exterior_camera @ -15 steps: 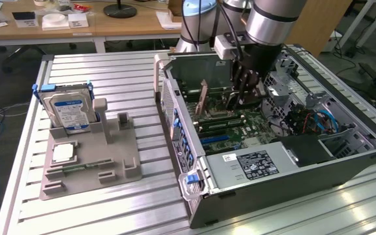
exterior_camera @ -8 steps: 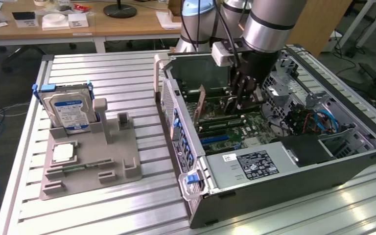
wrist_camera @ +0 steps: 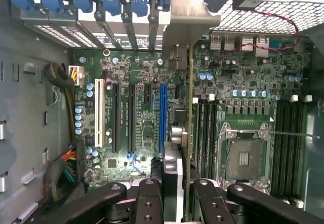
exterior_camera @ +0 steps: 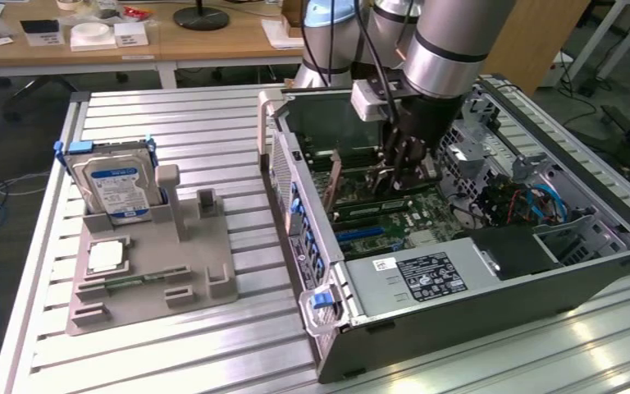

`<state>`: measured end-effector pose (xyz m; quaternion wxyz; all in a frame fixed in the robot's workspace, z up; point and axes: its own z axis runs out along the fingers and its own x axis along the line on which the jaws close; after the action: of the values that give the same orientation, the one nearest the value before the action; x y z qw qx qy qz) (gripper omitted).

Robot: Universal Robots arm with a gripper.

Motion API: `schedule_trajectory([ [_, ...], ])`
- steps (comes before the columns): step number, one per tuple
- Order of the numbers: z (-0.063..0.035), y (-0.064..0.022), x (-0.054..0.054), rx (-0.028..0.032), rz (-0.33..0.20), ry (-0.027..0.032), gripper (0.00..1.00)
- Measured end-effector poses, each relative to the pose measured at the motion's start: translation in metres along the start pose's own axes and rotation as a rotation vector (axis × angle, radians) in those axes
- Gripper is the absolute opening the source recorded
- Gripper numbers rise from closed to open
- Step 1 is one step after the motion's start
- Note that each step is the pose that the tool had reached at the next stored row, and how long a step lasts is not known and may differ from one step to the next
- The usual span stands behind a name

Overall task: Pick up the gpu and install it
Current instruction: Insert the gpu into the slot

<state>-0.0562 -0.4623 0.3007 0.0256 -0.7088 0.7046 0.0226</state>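
The black, jointed fingers [wrist_camera: 149, 201] are closed on the gpu [wrist_camera: 182, 57], pinching the thin card from both flat sides; the gripper [wrist_camera: 177, 196] is lowered inside the open grey metal computer case [exterior_camera: 490, 287]. The card is seen edge-on, upright over the green motherboard [wrist_camera: 147, 133], its pale folded metal bracket turned towards the perforated rear wall with blue plastic clips. A long blue slot [wrist_camera: 163, 117] lies just beside it; whether the card is seated cannot be told. Outside the case, on the ribbed aluminium table [exterior_camera: 184, 123], a silver hard drive [exterior_camera: 118, 185] is held upright in a grey moulded holder [exterior_camera: 173, 271]
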Motion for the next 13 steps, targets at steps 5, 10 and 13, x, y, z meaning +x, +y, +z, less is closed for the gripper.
schedule_trajectory([
  [5, 0.0068, 0.001, 0.003, -0.0002, -0.004, -0.0023, 0.28],
  [10, 0.0155, 0.0043, 0.005, -0.0004, -0.006, -0.0031, 0.28],
  [13, 0.0211, 0.0056, 0.005, -0.0005, -0.008, -0.0037, 0.28],
])
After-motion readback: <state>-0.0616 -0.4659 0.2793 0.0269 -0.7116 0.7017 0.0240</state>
